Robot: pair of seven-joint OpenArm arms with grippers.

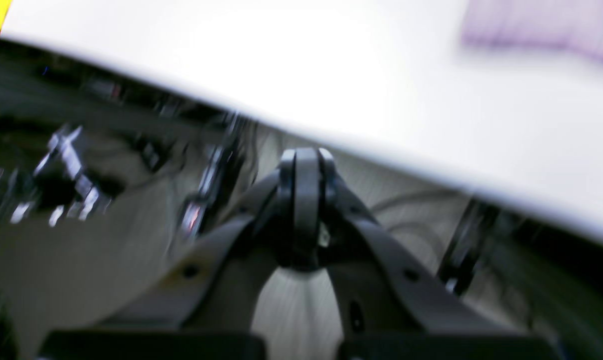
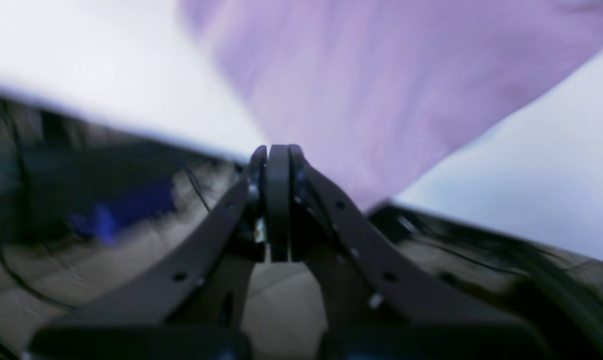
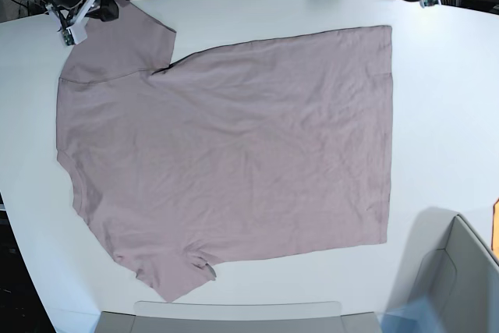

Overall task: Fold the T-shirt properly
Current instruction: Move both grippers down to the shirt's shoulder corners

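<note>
White tabletop (image 3: 437,115) fills most of what I see, with dark clutter and cables beyond its far edge. From my right claw (image 2: 277,155) outward: its jaws are pressed flat together, nothing between them, and it hangs off the table's edge. Just ahead of its tips and a little to the right a sleeve of the shirt (image 3: 226,154) spreads away across the table, blurred mauve in the wrist view. My left claw (image 1: 306,157) is likewise pinched tight and empty, also hanging past the table's edge; the tabletop runs as a slanted band above it, and only a smear of shirt shows far off to its upper right. From overhead the shirt lies spread flat, softly wrinkled, neck end toward my right claw's side and hem toward my left, one sleeve reaching the corner by my right claw, the other at the opposite, near edge. Grey bin (image 3: 460,271) sits at the near corner on my left claw's side.
</note>
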